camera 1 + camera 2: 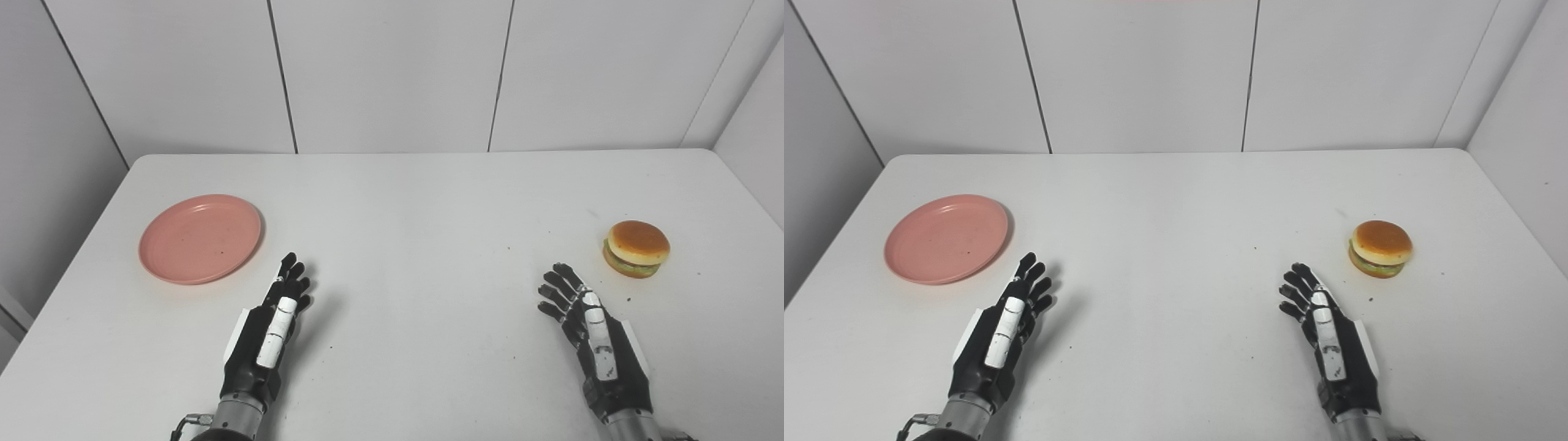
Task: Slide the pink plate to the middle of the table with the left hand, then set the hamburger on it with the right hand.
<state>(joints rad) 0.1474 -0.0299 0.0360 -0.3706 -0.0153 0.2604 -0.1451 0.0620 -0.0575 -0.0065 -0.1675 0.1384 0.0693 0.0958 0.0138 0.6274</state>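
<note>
The pink plate [200,238] lies flat on the left part of the white table [416,202], with nothing on it. A hamburger [636,248] with a tan bun and green filling sits far to the right. My left hand [273,324] rests near the front edge, just right of and below the plate, fingers stretched out and apart, holding nothing. My right hand [591,331] is also open, its fingertips a short way left of and below the hamburger, not touching it.
White wall panels [392,73] stand close behind the table's far edge. The table's left edge runs near the plate and its right edge [750,196] near the hamburger. A few small dark specks dot the surface.
</note>
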